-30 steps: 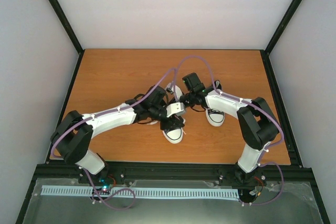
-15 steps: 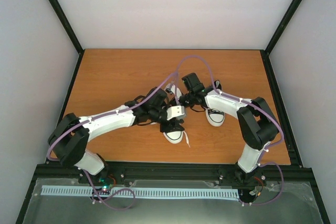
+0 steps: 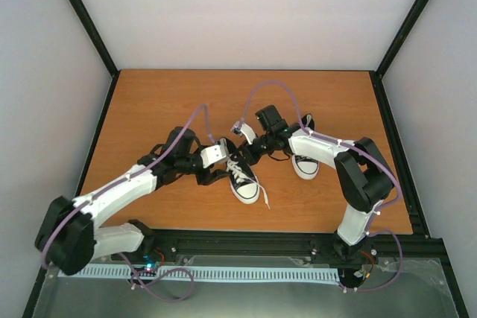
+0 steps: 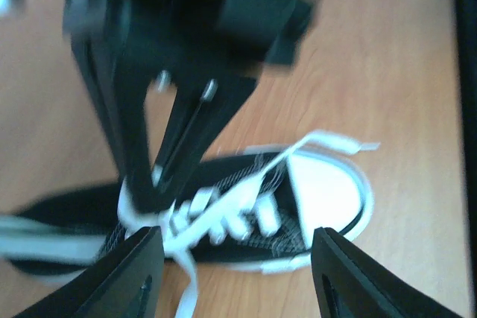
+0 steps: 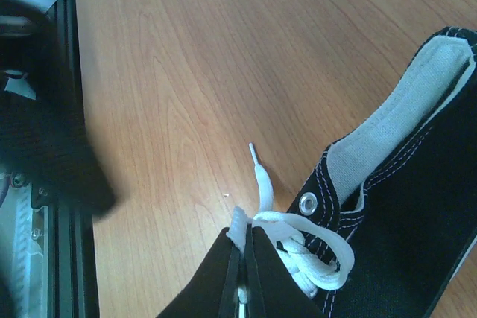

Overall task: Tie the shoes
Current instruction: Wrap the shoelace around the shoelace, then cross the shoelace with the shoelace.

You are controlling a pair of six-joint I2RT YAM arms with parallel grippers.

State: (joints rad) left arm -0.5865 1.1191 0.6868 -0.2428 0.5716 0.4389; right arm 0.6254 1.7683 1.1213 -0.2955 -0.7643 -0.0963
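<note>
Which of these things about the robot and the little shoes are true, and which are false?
1. The right end effector pinches a white lace. True.
2. The left end effector holds a shoe. False: its fingers stand apart and grip nothing.
3. Both shoes sit on the wooden table. True.
4. The shoes are red. False: they are black with white toe caps.
</note>
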